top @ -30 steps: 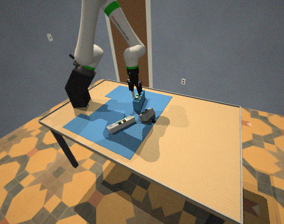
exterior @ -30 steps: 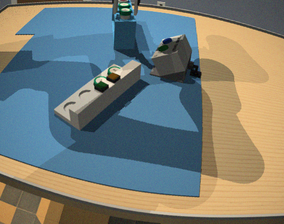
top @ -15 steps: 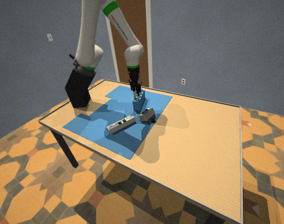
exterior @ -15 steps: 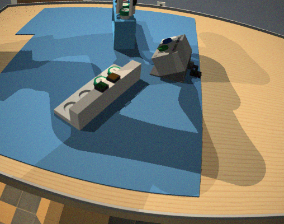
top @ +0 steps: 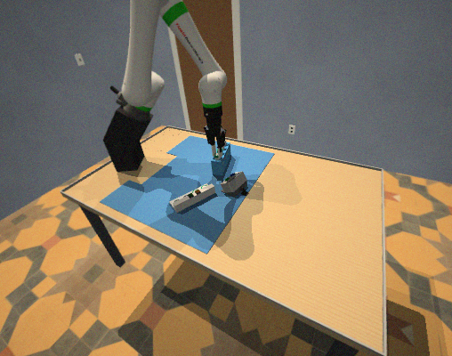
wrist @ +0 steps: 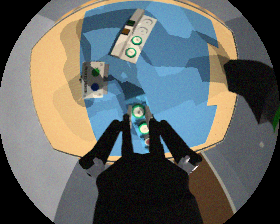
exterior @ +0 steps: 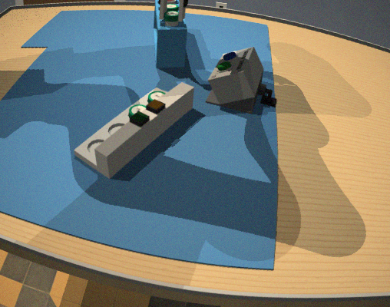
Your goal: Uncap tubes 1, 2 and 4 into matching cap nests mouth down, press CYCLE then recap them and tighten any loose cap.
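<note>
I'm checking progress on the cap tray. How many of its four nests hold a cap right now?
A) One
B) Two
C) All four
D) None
B: in the exterior view the cap tray shows two green-and-white caps in neighbouring nests beside the lamps, while the other two nests are bare grey hollows.

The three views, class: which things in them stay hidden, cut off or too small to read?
- Exterior view: the gripper is cut off by the top edge; only its fingers show, around a cap.
- Every view: the caps' number dots are too small.
- Top view: the tubes in the blue block sit behind the fingers.
- Wrist view: blurred; the gripper's body hides the nearer tubes.
</note>
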Controlling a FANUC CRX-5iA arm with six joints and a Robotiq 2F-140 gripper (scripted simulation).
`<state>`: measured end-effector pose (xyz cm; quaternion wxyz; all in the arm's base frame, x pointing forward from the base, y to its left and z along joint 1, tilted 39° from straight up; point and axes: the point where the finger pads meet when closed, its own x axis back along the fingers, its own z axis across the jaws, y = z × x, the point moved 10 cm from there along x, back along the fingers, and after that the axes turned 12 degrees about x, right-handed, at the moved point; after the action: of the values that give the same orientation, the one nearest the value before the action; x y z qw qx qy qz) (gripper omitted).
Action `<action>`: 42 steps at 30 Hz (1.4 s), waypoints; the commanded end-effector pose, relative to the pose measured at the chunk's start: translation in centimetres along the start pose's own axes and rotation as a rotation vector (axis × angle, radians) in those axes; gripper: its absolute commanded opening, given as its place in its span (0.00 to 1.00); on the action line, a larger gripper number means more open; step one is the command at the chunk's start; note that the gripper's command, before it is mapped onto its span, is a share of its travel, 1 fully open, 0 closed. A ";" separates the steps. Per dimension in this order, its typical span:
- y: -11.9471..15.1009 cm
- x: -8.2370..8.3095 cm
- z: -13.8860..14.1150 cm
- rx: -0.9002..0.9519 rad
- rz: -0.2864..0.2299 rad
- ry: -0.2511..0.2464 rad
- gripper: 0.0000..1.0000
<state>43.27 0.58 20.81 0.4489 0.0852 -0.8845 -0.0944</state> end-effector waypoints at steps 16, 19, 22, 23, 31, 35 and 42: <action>-0.2 0.0 0.0 0.831 -0.011 -0.003 0.00; -0.2 0.0 0.0 0.878 -0.011 -0.003 0.00; -0.2 0.0 0.0 0.878 -0.011 -0.003 0.00; -0.2 0.0 0.0 0.878 -0.011 -0.003 0.00; -0.2 0.0 0.0 0.878 -0.011 -0.003 0.35; -0.2 0.0 0.0 0.878 -0.011 -0.003 0.35; -0.2 0.0 0.0 0.544 -0.011 -0.001 0.35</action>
<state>43.27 0.24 20.76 0.3845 0.2497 -0.8600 0.2241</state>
